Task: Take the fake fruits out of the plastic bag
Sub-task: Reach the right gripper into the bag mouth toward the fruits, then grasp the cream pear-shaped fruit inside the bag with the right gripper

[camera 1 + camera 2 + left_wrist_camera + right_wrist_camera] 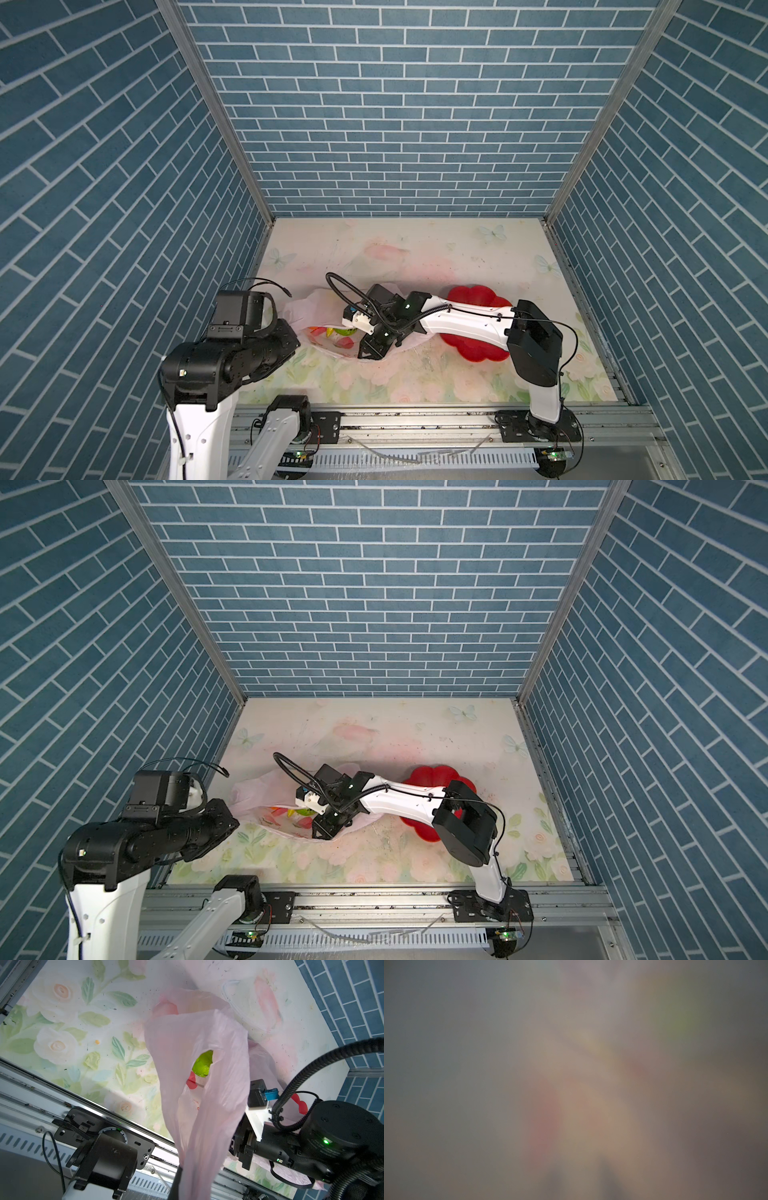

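The left fingers (pixel 176 1180) are pinched shut on a strip of the bag (pixel 309 307). They hold the film up off the counter (pixel 415 257), probably to keep the mouth gaping for the other arm. In both top views the bag lies left of centre in the lower half of the frame. The fruits (pixel 338 336) are inside it, showing as green, red and orange patches through the film. None is on the red plate (pixel 473 297) to the right.

The right fingers (pixel 371 349) are down at the bag, just right of the fruits. They are part open, but I cannot tell whether they are on the film or in it, because the right wrist view is all blur. A green fruit (pixel 203 1064) shows through a gap in the film, well apart from the left fingers.
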Controlling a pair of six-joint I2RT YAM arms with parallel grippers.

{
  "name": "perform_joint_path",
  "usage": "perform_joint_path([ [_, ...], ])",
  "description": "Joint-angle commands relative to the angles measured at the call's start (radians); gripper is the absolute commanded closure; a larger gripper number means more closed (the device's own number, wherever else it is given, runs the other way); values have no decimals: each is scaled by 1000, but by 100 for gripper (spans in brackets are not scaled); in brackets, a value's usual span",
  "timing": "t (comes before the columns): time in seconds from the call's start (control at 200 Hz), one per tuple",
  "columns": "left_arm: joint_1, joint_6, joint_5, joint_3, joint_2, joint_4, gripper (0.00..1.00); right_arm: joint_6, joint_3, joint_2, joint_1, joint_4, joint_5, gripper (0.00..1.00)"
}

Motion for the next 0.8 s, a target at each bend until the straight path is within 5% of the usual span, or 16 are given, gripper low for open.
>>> perform_joint_path([
  [0.0,-5,-7,29,-69,-27,0,93,50,-43,-46,3,19,127,67],
  [0.275,-4,-79,102,-345,-238,15,100,213,-4,-35,7,99,452,61],
  [0.5,-4,-127,128,-456,-366,13,100,183,77,46,3,199,596,57],
  [0.795,-4,-180,95,-555,-467,76,100,128,212,138,-34,129,590,48],
])
